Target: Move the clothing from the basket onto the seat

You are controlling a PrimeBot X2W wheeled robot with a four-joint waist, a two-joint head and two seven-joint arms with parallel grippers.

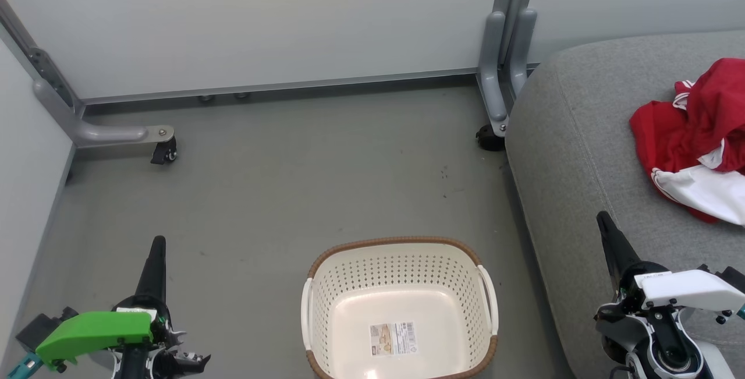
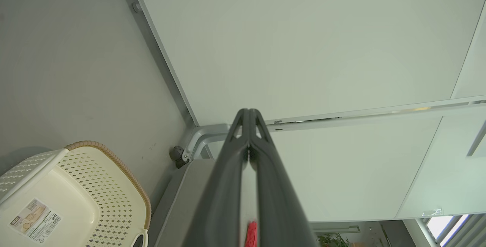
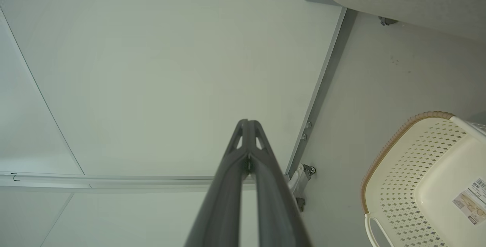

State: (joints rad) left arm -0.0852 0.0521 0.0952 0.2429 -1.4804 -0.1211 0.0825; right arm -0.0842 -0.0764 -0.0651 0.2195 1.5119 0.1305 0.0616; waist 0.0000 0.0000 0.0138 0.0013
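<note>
The cream basket [image 1: 401, 265] stands on the floor at the bottom centre, holding nothing but the paper label [image 1: 393, 338] on its bottom. Both red garments lie bunched together on the grey seat [image 1: 582, 152] at the right: the clothing [image 1: 692, 134] shows a white panel [image 1: 707, 190] at its near side. My left gripper [image 1: 157, 245] is shut with nothing in it, low at the left, well apart from the basket [image 2: 95, 201]. My right gripper [image 1: 603, 219] is shut too, over the seat's front part, short of the clothing. In the wrist views both grippers [image 2: 248, 113] [image 3: 247, 122] have their fingers pressed together.
Pale partition panels close off the back and the left side. Their grey metal feet with castors [image 1: 165, 149] [image 1: 492, 137] stand on the grey floor [image 1: 291, 181]. The seat's rounded edge lies close to the basket's right handle [image 1: 489, 297].
</note>
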